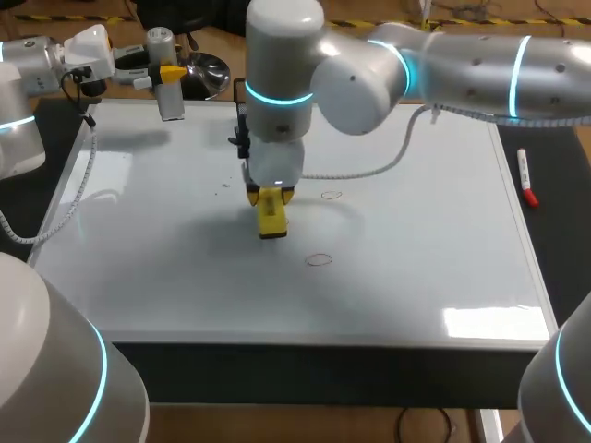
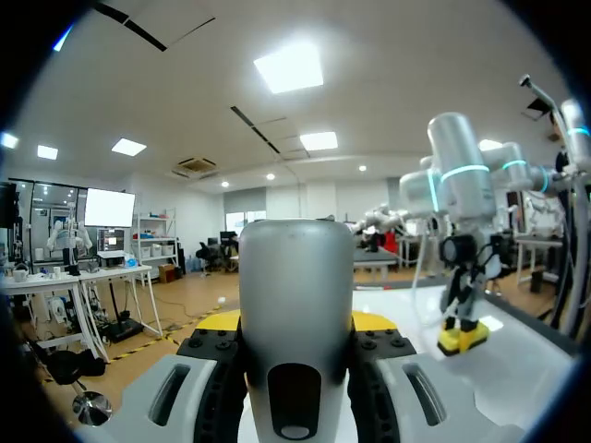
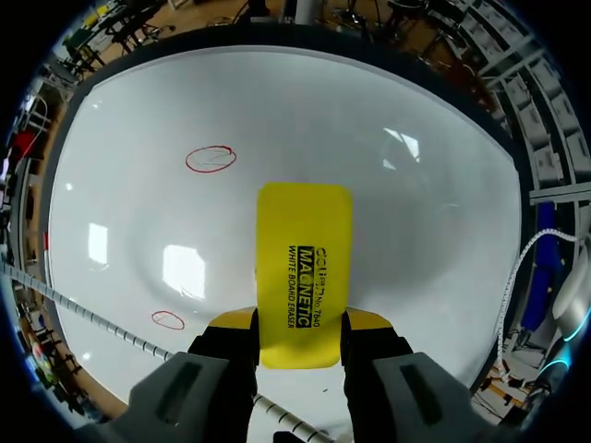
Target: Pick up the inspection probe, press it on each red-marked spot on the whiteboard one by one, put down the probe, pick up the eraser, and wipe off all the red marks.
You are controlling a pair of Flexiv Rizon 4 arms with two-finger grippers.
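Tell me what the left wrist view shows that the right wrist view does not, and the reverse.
Only the left wrist view shows the probe, held in the left gripper, and the right arm from the side. Only the right wrist view shows the two red marks. Both show the yellow eraser clamped in the right gripper over the whiteboard.

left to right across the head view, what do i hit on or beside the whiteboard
inspection probe held in the left claw → yellow eraser held in the right claw → two red circles, one nearer and one farther → red-capped marker
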